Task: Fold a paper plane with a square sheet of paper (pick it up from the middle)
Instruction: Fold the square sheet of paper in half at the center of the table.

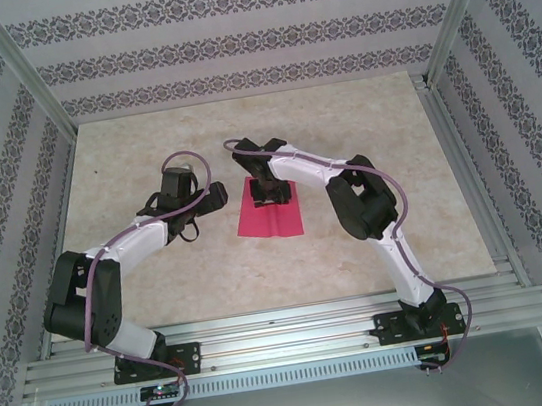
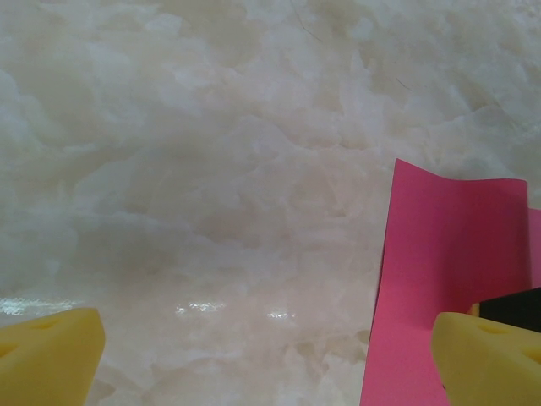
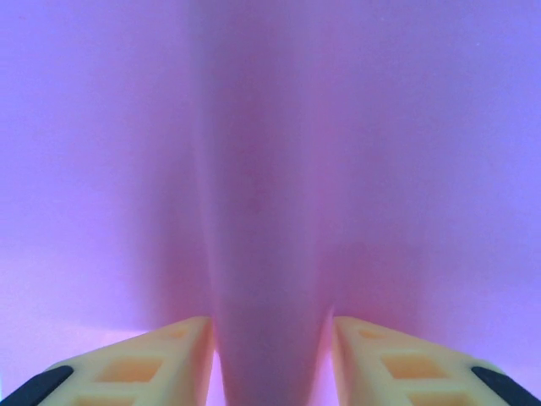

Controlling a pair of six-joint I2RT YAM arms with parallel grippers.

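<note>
The pink sheet of paper (image 1: 272, 221) is lying in the middle of the marbled table (image 1: 161, 279), between the two arms. The right gripper (image 1: 270, 195) is standing on its far half, jaws partly drawn in and pinching a raised ridge of the paper (image 3: 270, 169) between its yellow fingers (image 3: 169, 355). The ridge is filling the gap between them. The left gripper (image 1: 208, 200) is hovering just beside the sheet's left edge (image 2: 448, 254), jaws spread wide and holding nothing, with bare tabletop (image 2: 211, 169) showing between its fingers (image 2: 51, 355).
</note>
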